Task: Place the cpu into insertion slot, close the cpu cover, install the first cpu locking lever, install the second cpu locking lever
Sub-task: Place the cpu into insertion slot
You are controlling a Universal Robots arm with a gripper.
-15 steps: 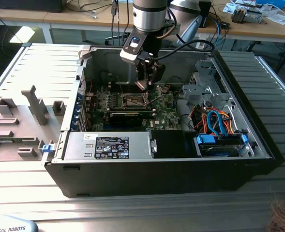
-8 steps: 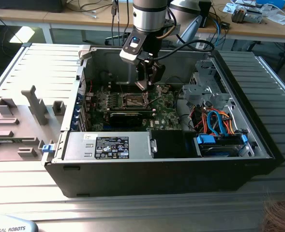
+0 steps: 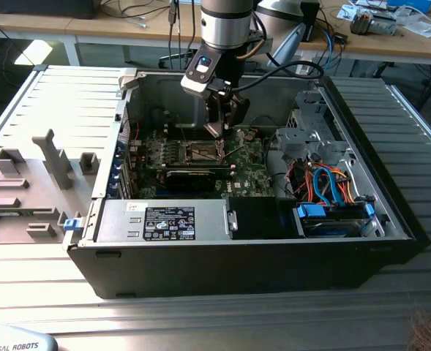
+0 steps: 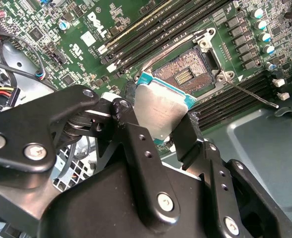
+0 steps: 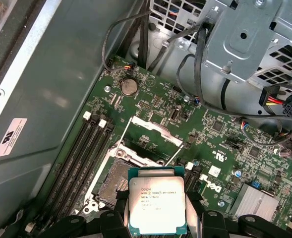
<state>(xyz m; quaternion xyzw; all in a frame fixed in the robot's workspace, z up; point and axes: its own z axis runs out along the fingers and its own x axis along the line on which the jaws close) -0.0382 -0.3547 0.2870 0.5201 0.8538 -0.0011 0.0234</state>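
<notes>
Table: a grey slatted table [image 3: 200, 322] is carrying an open computer case [image 3: 237, 270], which is lying on its side with the inside facing up.
Fixture plate: a grey plate of moulded holders [image 3: 25, 183] is resting on the table at the exterior view's left, just beside the case.
Power supply: a silvery box [image 3: 164, 221] is sitting along the near wall of the case.
Drive bay: a bay with blue tabs [image 3: 332, 216] is sitting in the near corner at the exterior view's right, with orange and blue cables curling behind it.
Card: a black rectangular card [image 3: 193, 178] is lying on the green motherboard [image 5: 205, 124], just nearer than the socket.
Insertion slot: the insertion slot [image 5: 117, 176] is lying open, its contact field showing in both wrist views.
Cpu cover: the cpu cover [image 5: 153, 125] is standing swung up at the slot's right edge in the exterior view.
Lever: a thin metal lever [image 4: 255, 96] is sticking out loose beside the slot.
Cpu: the cpu [image 4: 160, 111] is hanging in the air close above the slot, silvery top outward, not seated.
Gripper: the gripper [image 5: 158, 223] is clenching the cpu by two opposite edges between its black fingers [image 4: 136, 139].
Arm: the arm [image 3: 226, 29] is reaching down into the case from above.
Benches: wooden benches [image 3: 391, 44] strewn with cables are standing behind.
</notes>
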